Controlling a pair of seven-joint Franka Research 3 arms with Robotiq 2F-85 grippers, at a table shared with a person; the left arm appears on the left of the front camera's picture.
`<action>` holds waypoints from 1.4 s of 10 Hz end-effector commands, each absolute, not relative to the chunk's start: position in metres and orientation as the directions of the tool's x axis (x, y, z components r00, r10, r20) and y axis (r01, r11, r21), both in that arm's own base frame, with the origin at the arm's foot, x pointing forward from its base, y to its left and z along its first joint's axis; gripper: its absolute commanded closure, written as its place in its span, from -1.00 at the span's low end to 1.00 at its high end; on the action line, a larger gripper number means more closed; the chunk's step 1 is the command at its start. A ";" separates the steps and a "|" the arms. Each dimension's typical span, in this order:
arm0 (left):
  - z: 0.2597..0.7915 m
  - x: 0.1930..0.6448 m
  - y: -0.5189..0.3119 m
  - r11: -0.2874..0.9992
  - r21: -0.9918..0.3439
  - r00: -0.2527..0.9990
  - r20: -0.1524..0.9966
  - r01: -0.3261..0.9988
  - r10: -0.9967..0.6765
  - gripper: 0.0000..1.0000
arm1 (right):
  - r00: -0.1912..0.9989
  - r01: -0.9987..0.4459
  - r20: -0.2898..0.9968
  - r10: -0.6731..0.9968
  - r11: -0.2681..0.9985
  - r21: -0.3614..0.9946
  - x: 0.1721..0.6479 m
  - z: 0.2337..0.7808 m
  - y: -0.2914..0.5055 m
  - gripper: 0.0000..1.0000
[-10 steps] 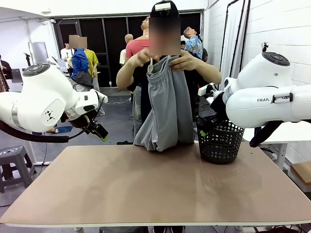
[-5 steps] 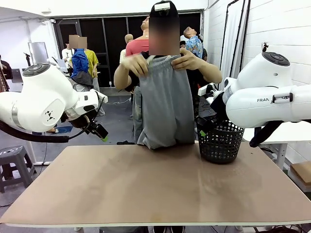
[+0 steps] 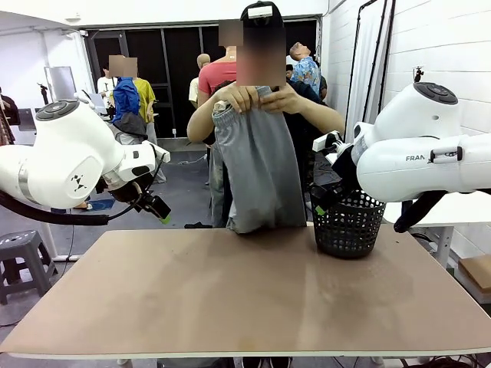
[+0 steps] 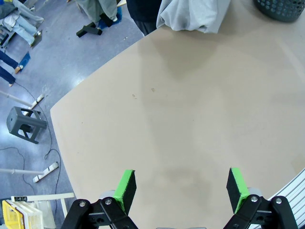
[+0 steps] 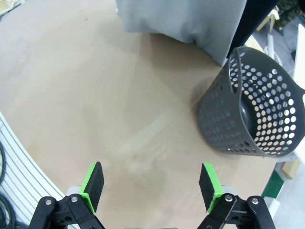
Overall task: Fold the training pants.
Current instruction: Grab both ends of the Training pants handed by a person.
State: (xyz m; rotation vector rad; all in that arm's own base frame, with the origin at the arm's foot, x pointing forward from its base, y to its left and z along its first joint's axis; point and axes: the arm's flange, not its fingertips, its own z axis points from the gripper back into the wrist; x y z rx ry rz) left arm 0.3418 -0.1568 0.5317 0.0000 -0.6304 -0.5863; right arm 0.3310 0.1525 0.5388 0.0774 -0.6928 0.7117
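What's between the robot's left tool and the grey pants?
Nothing but bare tabletop, in the left wrist view, from the left tool to the training pants.

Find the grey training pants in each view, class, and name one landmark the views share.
Front view: training pants hang upper centre.
Left wrist view: training pants at the top edge, right of centre.
Right wrist view: training pants along the top edge.
Shared landmark: the black basket beside them.
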 end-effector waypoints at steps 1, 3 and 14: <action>0.532 0.344 -0.157 0.832 0.176 0.647 0.552 0.525 -0.525 -1.00 | 0.548 -0.624 0.609 0.574 0.765 -0.160 0.332 0.538 0.152 -1.00; 0.532 0.344 -0.157 0.832 0.176 0.647 0.552 0.525 -0.525 -1.00 | 0.548 -0.624 0.609 0.574 0.765 -0.160 0.332 0.538 0.152 -1.00; 0.532 0.344 -0.157 0.832 0.176 0.647 0.552 0.525 -0.525 -1.00 | 0.548 -0.624 0.609 0.574 0.765 -0.160 0.332 0.538 0.152 -1.00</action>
